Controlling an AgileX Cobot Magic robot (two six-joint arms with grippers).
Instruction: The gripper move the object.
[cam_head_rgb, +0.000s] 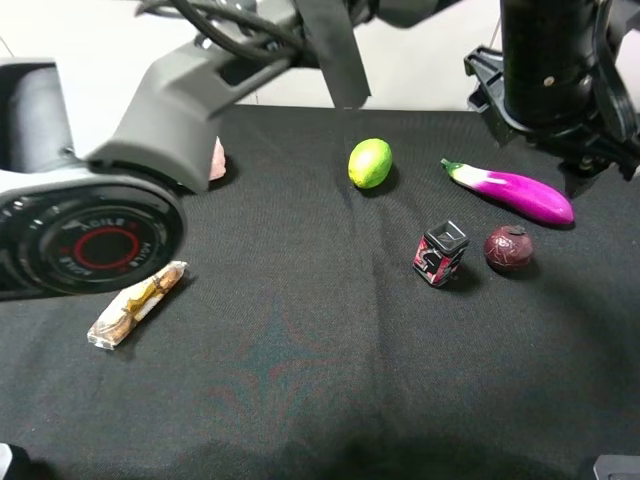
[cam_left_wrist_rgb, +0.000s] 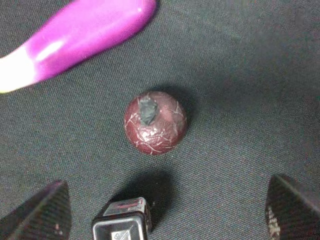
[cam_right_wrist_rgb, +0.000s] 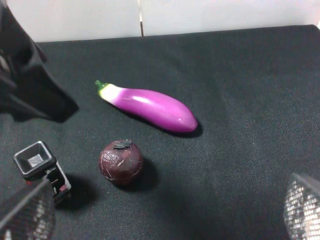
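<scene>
The left gripper (cam_left_wrist_rgb: 169, 212) was positioned over the object (cam_left_wrist_rgb: 155, 122), jaws spread wide with nothing gripped. The object was located near the worktop's right edge.

A pale pink thing (cam_head_rgb: 217, 160) sits mostly behind the big grey arm (cam_head_rgb: 170, 110), so I can't tell what it is. In the left wrist view the eggplant (cam_left_wrist_rgb: 75, 37) runs off the edge, the small box (cam_left_wrist_rgb: 121, 222) is cropped, and only the left gripper's (cam_left_wrist_rgb: 167, 210) fingertips (cam_left_wrist_rgb: 42, 212) show. The right gripper's (cam_right_wrist_rgb: 165, 209) fingertips (cam_right_wrist_rgb: 305, 205) are blurred, one covering the box's corner.
</scene>
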